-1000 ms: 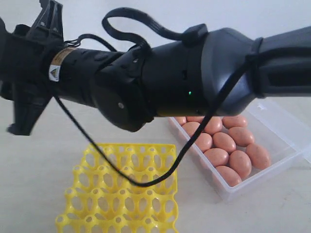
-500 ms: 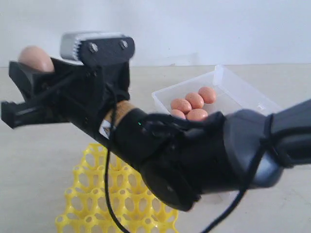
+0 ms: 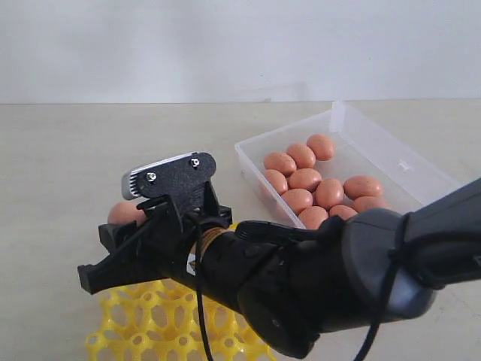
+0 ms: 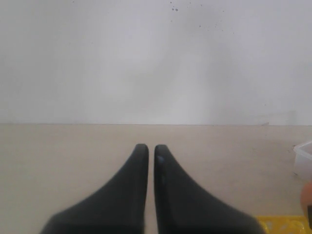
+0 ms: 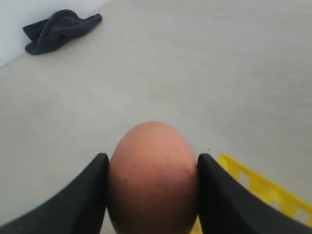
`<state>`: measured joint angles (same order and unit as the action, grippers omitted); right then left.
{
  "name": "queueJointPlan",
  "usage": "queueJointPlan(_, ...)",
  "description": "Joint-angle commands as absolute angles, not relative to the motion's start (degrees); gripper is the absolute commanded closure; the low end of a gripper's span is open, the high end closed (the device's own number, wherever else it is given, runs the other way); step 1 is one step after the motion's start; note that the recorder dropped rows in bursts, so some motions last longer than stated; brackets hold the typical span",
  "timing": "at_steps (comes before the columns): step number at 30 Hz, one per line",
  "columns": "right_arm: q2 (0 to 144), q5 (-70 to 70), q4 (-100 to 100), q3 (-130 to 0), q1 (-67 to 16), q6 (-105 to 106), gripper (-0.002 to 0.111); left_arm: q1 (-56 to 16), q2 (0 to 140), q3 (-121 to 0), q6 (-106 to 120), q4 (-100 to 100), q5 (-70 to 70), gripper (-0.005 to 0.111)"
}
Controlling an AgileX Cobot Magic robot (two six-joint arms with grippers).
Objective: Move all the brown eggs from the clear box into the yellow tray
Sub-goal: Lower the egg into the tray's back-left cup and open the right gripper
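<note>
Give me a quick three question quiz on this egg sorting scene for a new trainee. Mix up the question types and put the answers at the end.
1. Pick one. The right claw grips: A an egg, B a spoon, C nothing.
2. True or false: the left claw holds an egg too.
3. Fill the gap: the other eggs lie in the clear ___.

Key
1. A
2. False; it is shut and empty.
3. box
</note>
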<state>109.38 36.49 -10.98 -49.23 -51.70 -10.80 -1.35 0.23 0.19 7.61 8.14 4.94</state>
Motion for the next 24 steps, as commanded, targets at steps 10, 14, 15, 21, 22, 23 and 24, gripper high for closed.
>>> queueJointPlan(10,116.67,35.53,-13.32,-55.75,-49.53,-6.68,0.108,-1.27,0.00,0.00,7.23,8.34,4.30,0.103)
queueJointPlan(14,117.32,34.36,-13.06,-56.71,-49.53,-6.66,0.108,-1.27,0.00,0.00,7.23,8.34,4.30,0.103)
queueJointPlan(15,117.32,34.36,-13.06,-56.71,-49.53,-6.66,0.108,-1.27,0.00,0.00,7.23,8.34,4.30,0.103)
queueJointPlan(21,117.32,31.26,-14.51,-56.71,-49.53,-6.26,0.108,-1.27,0.00,0.00,7.23,8.34,4.30,0.103)
queueJointPlan(22,117.32,30.64,-14.51,-56.71,-49.53,-5.27,0.108,-1.27,0.00,0.00,7.23,8.34,4.30,0.103)
queueJointPlan(23,117.32,30.54,-14.51,-56.71,-49.53,-4.77,0.108,-1.27,0.00,0.00,7.23,8.34,4.30,0.103)
queueJointPlan(24,117.32,30.54,-14.51,-56.71,-49.53,-4.01,0.108,-1.27,0.00,0.00,7.23,8.34,4.30,0.103)
